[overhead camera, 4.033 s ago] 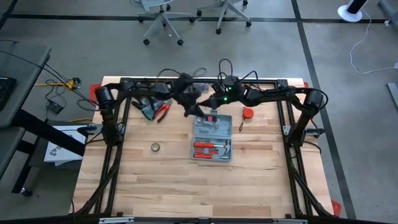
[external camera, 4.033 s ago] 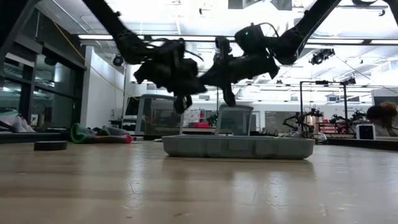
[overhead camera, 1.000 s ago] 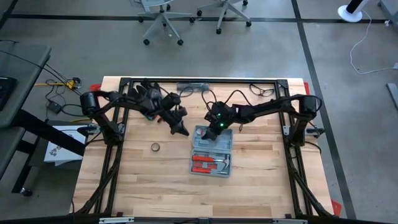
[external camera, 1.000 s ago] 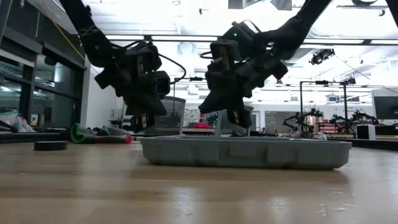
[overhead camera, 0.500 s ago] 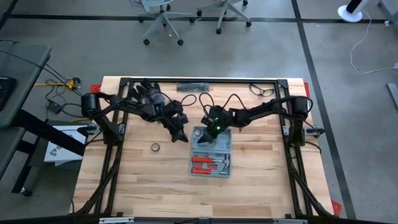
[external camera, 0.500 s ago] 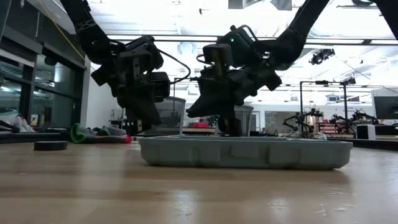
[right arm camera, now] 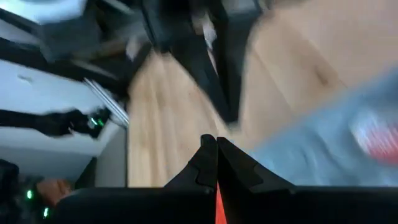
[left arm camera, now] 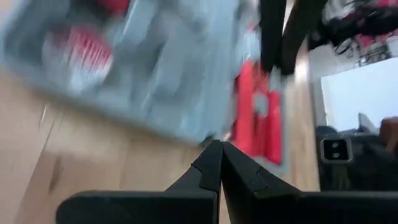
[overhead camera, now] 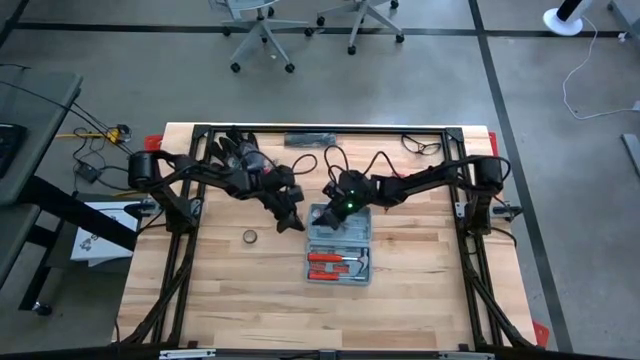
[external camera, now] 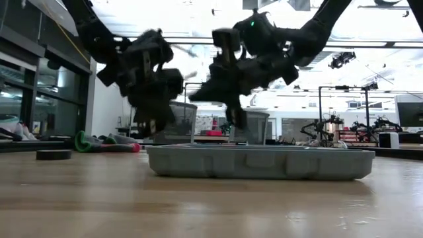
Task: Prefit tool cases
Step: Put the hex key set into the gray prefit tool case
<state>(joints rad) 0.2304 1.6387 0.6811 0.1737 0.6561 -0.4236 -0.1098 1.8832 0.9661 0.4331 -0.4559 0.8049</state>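
The blue-grey tool case (overhead camera: pixel 340 245) lies open and flat on the wooden table, with red-handled tools (overhead camera: pixel 340 262) in its near half. In the low view it shows as a low grey tray (external camera: pixel 261 162). My left gripper (overhead camera: pixel 294 222) is shut and hangs just off the case's far left corner, above the table (external camera: pixel 149 127). My right gripper (overhead camera: pixel 328 207) is shut and hangs over the case's far edge, a little above the rim (external camera: pixel 238 121). Each wrist view shows shut fingertips (left arm camera: pixel 219 148) (right arm camera: pixel 211 144) with the blurred case beyond.
A small roll of tape (overhead camera: pixel 250 237) lies left of the case. Dark and green-red items (external camera: pixel 106 144) lie at the far left, under the left arm. A black bar (overhead camera: pixel 310 138) and a pair of glasses lie along the far edge. The table's near half (overhead camera: pixel 320 320) is bare wood.
My left gripper has moved toward the table's near edge and slightly left, closing on the case's far left corner. My right gripper has shifted toward the table's left over the case's far edge, tipped, and its fingertips have risen off the rim. Both stay shut.
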